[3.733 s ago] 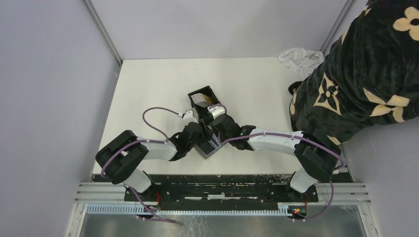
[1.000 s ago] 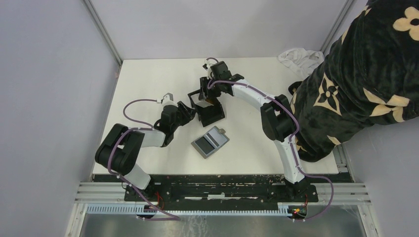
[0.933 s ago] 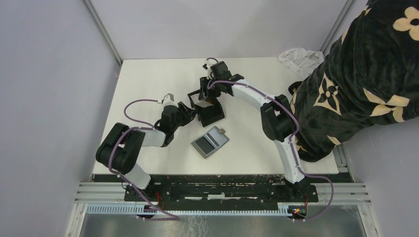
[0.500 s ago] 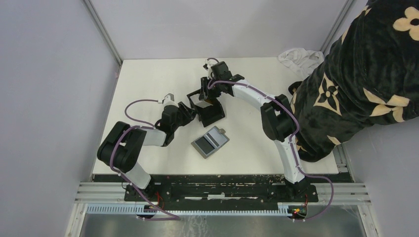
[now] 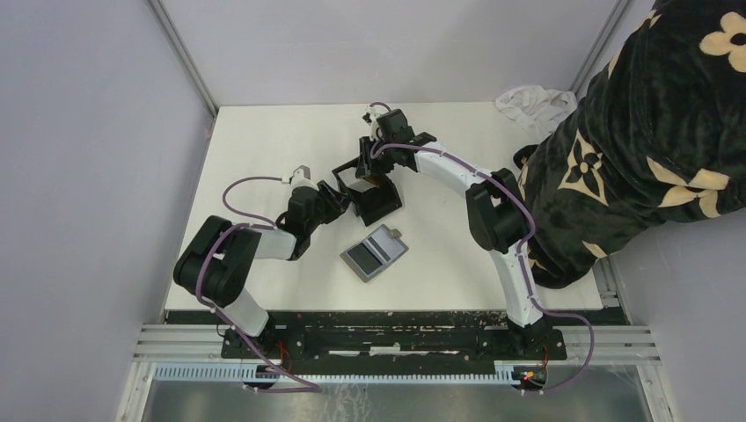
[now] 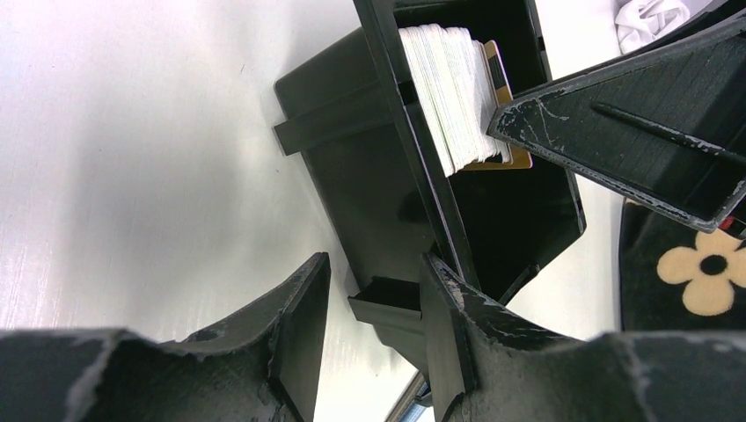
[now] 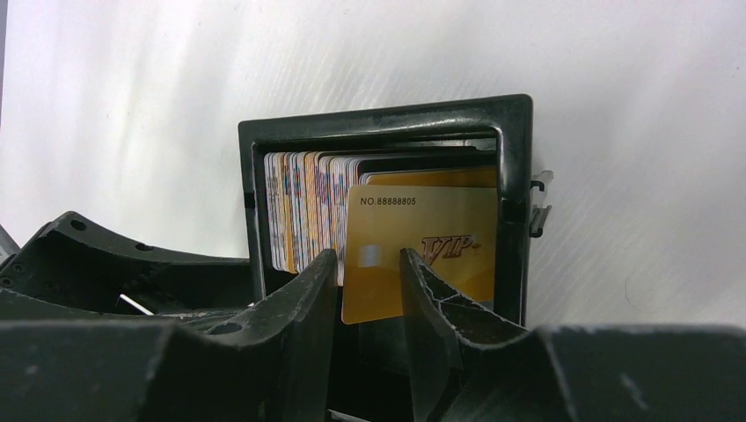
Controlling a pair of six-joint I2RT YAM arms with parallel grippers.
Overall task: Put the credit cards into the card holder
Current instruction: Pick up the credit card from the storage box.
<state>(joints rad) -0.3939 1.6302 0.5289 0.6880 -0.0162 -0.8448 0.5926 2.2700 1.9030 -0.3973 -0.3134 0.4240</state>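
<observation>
While the left gripper (image 6: 374, 264) straddled a ledge on the card holder (image 6: 369, 176) wall, jaws about half apart, the right gripper (image 7: 368, 255) hung over the holder's far end. A sliver of table (image 5: 264, 149) showed beside one left finger, so I couldn't tell clamping from plain bracing. Either way, it looked placed to stop the holder sliding. The holder sat around mid-table, slightly toward the far edge.

Right jaws were narrowly parted with nothing pinched between them. The gold card (image 7: 440, 229) stood face-on past the tips, leaning in front of the card stack (image 7: 299, 207) packed upright inside. In the left wrist view one right finger touched that card's edge — probably nudging it down. The gold card looked nearly seated.

A flat grey piece (image 5: 374, 252) lay toward the near edge, apart from both grippers — couldn't tell if it was a card.
</observation>
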